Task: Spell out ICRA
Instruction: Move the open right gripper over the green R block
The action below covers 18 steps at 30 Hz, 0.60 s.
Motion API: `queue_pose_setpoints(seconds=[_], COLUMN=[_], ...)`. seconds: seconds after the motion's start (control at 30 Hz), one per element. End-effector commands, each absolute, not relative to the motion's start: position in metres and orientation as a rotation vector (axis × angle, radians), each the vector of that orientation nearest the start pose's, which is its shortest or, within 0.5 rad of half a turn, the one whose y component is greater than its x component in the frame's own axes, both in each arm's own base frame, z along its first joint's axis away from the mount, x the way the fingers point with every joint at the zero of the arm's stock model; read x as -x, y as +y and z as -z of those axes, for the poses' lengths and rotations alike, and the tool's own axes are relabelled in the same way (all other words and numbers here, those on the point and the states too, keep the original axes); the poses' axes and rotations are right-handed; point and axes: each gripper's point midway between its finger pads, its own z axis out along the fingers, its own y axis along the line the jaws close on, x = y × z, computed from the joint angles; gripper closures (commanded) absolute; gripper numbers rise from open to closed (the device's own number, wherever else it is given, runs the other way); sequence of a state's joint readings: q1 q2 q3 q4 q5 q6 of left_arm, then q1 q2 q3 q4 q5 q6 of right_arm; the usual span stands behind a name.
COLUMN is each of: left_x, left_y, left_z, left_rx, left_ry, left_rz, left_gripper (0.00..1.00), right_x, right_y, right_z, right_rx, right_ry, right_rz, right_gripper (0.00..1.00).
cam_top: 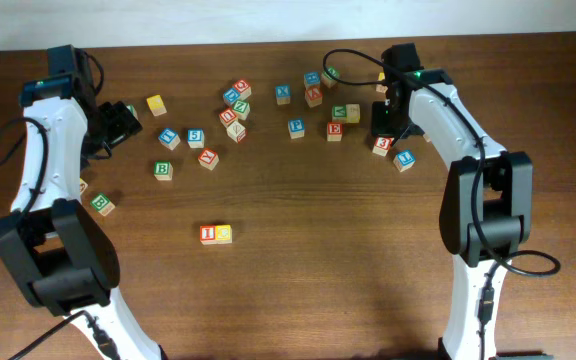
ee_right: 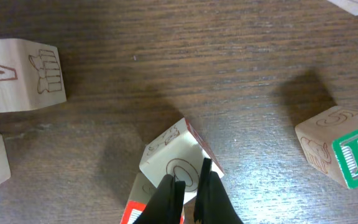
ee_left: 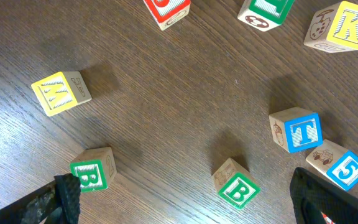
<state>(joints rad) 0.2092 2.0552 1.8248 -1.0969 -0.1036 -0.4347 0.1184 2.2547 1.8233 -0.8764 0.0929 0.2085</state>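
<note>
From overhead I see the left arm bent over the far left of the dark wooden worktop [cam_top: 298,200], with its left hand [cam_top: 123,122] pointing toward the scattered cubes. The right arm is extended over the far-right cluster, its right hand [cam_top: 383,135] aimed down at a red-printed wooden cube [cam_top: 381,146]. The small wooden cube printed with a red "I" [cam_top: 208,234] and the yellow-faced wooden cube [cam_top: 224,233] sit touching, side by side, alone toward the front.

On the left wrist camera, the left hand [ee_left: 185,190] is spread wide, one finger in each bottom corner. It hangs over bare wood between one green "B" cube [ee_left: 92,174] and a second green "B" cube [ee_left: 235,190].

On the right wrist camera, the right hand [ee_right: 188,193] has its fingers pressed together, gripping nothing. The tips are over a tilted wooden cube with a red-edged side [ee_right: 173,158], and I cannot tell whether they touch it. The wooden cube printed with a green "R" [ee_right: 347,155] lies apart at the right edge.
</note>
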Motion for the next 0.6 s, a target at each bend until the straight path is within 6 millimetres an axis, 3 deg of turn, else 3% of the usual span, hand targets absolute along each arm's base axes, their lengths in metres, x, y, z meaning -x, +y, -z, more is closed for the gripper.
queue_pose_setpoints(seconds=[0.0,0.07,0.33,0.5,0.57], left_x=[-0.442,-0.442,-0.442,-0.442,-0.442], left_y=[0.114,0.114,0.114,0.114,0.114], left_z=[-0.111,-0.111,-0.111,-0.111,-0.111], left_rx=[0.934,0.934,0.934,0.934,0.934], left_ry=[2.731,2.731,2.731,2.731,2.731], left_rz=[-0.106,-0.106,-0.106,-0.106,-0.106], left_gripper=[0.01,0.01,0.01,0.01,0.01], right_x=[-0.501,-0.51,-0.535,-0.538,-0.544], right_y=[0.045,0.046,0.047,0.046,0.04], right_z=[-0.014,-0.016,-0.025,-0.027,-0.043], right_rx=[-0.143,-0.143,-0.148,-0.149,-0.168], right_ry=[2.871,2.832,2.723,2.712,2.68], right_rz=[0.053,0.044,0.033,0.03,0.02], right_gripper=[0.89,0.87,0.48,0.3,0.26])
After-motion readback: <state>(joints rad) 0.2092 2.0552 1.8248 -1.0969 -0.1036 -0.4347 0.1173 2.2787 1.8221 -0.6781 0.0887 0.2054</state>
